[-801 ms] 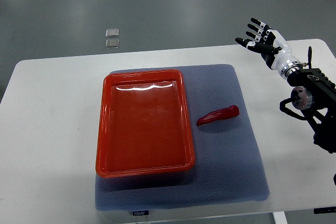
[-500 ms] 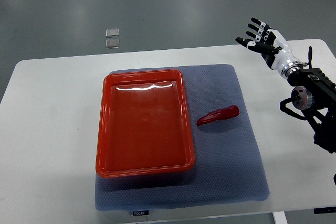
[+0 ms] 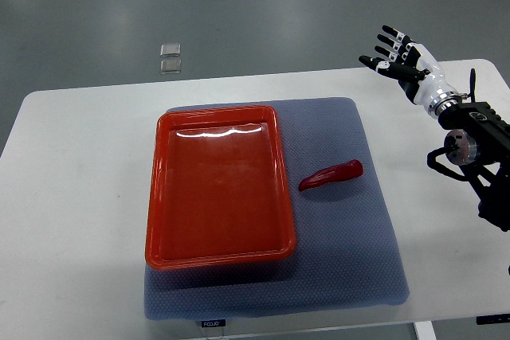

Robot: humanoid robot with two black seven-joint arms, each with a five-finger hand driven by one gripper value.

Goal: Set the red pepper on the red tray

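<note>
Above the far right corner of a white table [image 3: 80, 165], the robot's right hand [image 3: 397, 60] hangs with its black-tipped fingers [image 3: 390, 36] spread wide and nothing in its grasp. The palm is raised off the tabletop, the fingers reaching away from the robot and slightly toward the picture's left. Its white wrist runs back and to the right into a black forearm [image 3: 478, 145] that enters from the right edge of the frame.

Nearer the robot than the hand and to its left, well apart from it, a red pepper [image 3: 331, 174] lies on a blue-grey mat [image 3: 351, 252]. The pepper rests on its side, its thicker end toward the hand and its narrower end pointing at the tray. Nothing touches it but the mat.

Just beyond the pepper's narrow end, farther again from the hand, sits a red tray [image 3: 217, 256], rectangular with a raised rim, lying on the left part of the same mat. A small strip of mat shows between pepper and tray. The tray's floor is bare and glossy, catching light along its far edge.

Beyond the table, far to the hand's left, two small clear squares [image 3: 170, 57] lie on the grey floor [image 3: 255, 5].
</note>
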